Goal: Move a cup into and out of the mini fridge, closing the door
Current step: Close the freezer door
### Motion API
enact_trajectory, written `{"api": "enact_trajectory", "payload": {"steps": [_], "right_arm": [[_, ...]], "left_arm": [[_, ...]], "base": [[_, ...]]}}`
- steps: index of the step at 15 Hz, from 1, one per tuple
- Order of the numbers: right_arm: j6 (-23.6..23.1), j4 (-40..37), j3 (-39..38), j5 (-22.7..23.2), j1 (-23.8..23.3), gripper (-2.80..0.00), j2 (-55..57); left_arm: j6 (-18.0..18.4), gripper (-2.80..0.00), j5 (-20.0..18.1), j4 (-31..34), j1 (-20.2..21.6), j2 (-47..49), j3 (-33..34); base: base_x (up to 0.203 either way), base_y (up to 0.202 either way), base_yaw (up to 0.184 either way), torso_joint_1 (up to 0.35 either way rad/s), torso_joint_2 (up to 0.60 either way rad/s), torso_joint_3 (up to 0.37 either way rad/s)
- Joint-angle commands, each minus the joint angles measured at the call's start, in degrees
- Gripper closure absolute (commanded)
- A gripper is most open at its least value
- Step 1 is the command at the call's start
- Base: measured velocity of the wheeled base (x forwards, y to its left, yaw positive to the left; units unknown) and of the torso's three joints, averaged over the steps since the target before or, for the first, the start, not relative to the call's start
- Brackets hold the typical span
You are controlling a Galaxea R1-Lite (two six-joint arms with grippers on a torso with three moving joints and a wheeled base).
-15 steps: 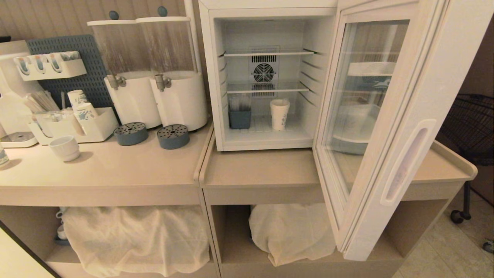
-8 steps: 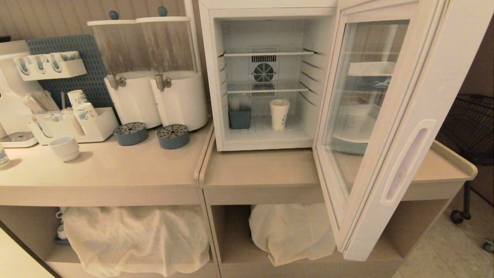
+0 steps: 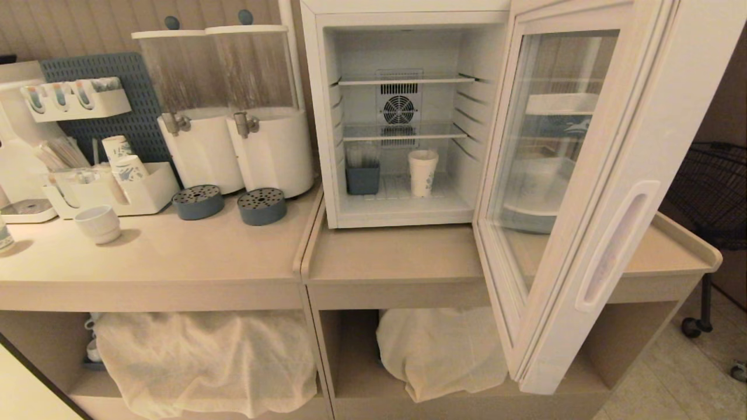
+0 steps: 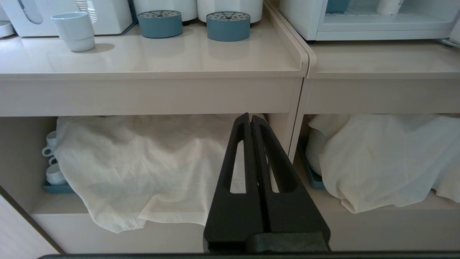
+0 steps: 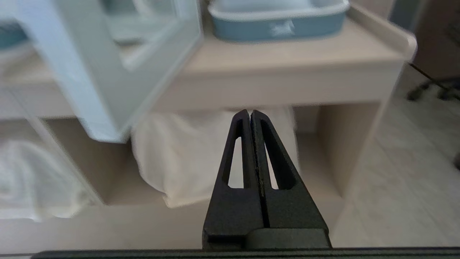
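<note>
The left gripper (image 4: 251,118) is held low before the counter's cloth-covered shelf, its jaws pressed together and holding nothing. The cup (image 3: 422,172) is seen upright on the mini fridge (image 3: 402,217) floor – beside a small blue bin (image 3: 362,179) – with the door (image 3: 589,192) swung wide open. The right gripper (image 5: 250,114) is kept low near the door's bottom corner, its jaws also together and holding nothing.

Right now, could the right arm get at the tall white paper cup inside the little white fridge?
Probably yes. The glass-paned door stands wide open and the cup sits beside a small blue bin on the fridge floor, but the right gripper is low, shut and empty.

door (image 3: 589,192) swung open; fridge mouth clear | bin (image 3: 362,178) left of cup (image 3: 422,172)
</note>
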State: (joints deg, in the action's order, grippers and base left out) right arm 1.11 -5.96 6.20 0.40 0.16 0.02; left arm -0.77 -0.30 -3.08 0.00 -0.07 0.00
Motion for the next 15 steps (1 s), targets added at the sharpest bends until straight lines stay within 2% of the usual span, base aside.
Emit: {"api": "enact_trajectory", "payload": {"steps": [1, 3, 4, 8, 9, 12, 15], "right_arm": [[0.62, -5.86, 7.79, 2.28, 0.02, 0.00, -0.02], [2.29, -13.15, 16.22, 8.42, 0.02, 0.00, 0.44], [3.10, -14.24, 18.65, 9.66, 0.02, 0.00, 2.55], [7.09, -11.92, 29.61, 10.67, 1.51, 0.00, 16.47], [7.36, -11.63, 31.80, 10.81, 3.31, 0.00, 19.91], [7.46, -11.00, 36.55, 10.89, 14.35, 0.00, 29.30], [7.17, -7.92, 38.42, 11.07, 17.33, 0.00, 37.40]], "left_arm": [[-0.02, 0.00, -0.05, 0.01, 0.00, 0.07, 0.97], [-0.02, 0.00, -0.05, 0.01, 0.00, 0.07, 0.97], [-0.11, 0.00, -0.02, 0.01, 0.00, 0.07, 0.97], [-0.11, 0.00, -0.05, -0.08, 0.00, 0.07, 0.97], [-0.11, 0.00, -0.04, 0.01, 0.00, 0.07, 0.97], [-0.20, 0.00, 0.04, 0.01, 0.00, 0.07, 0.97], [-0.11, 0.00, -0.04, 0.01, 0.00, 0.07, 0.97]], "base": [[0.000, 0.000, 0.000, 0.000, 0.00, 0.000], [0.000, 0.000, 0.000, 0.000, 0.00, 0.000], [0.000, 0.000, 0.000, 0.000, 0.00, 0.000], [0.000, 0.000, 0.000, 0.000, 0.00, 0.000], [0.000, 0.000, 0.000, 0.000, 0.00, 0.000], [0.000, 0.000, 0.000, 0.000, 0.00, 0.000], [0.000, 0.000, 0.000, 0.000, 0.00, 0.000]]}}
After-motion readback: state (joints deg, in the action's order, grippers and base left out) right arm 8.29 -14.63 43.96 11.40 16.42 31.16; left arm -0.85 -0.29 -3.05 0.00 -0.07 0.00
